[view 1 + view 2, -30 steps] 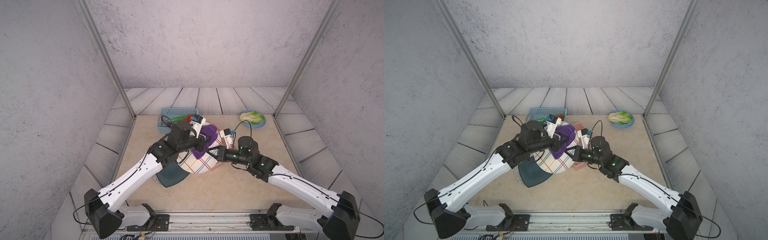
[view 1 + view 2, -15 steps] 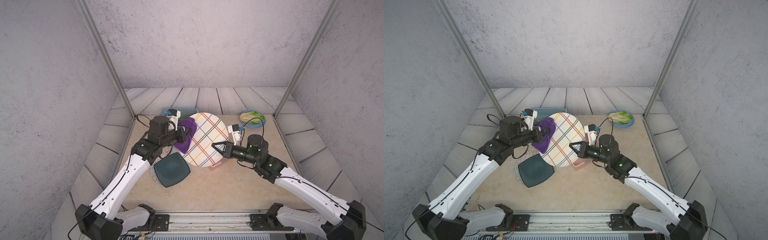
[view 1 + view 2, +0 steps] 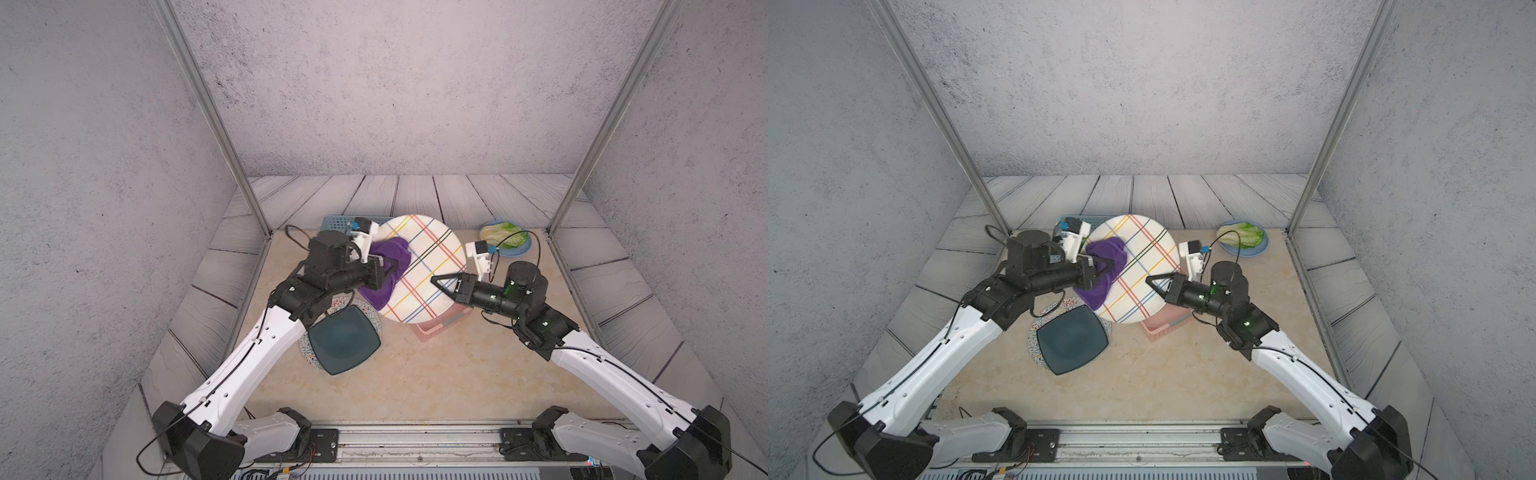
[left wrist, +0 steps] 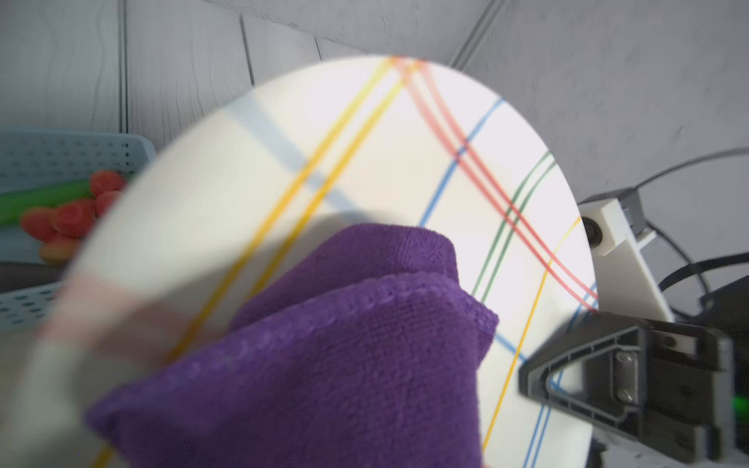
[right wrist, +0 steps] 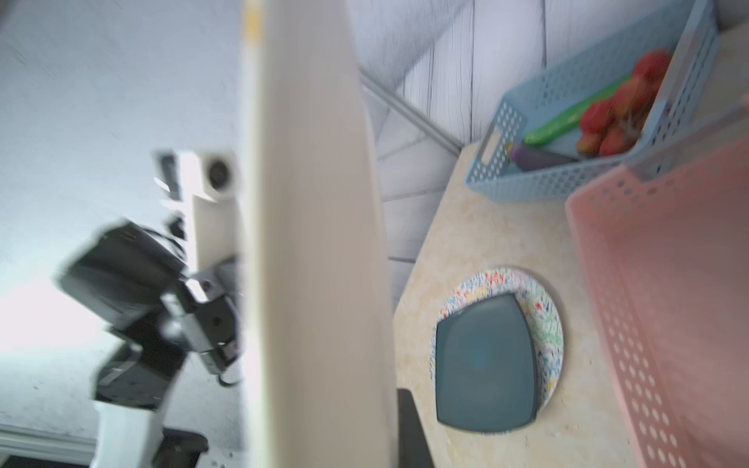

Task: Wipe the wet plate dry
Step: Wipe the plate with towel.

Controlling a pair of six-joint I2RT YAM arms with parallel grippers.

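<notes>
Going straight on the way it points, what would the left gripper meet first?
The left gripper, shut on the purple cloth, points at the face of the striped plate that the right gripper holds up. It would likely press the cloth onto that face first; any gap is hard to judge.

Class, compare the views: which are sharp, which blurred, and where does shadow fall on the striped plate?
Top views: sharp and evenly lit. Left wrist view: the striped plate blurs toward its near edge; the purple cloth casts a shadow on it. Right wrist view: plate edge and pink basket smeared, dark square plate clearer.
</notes>
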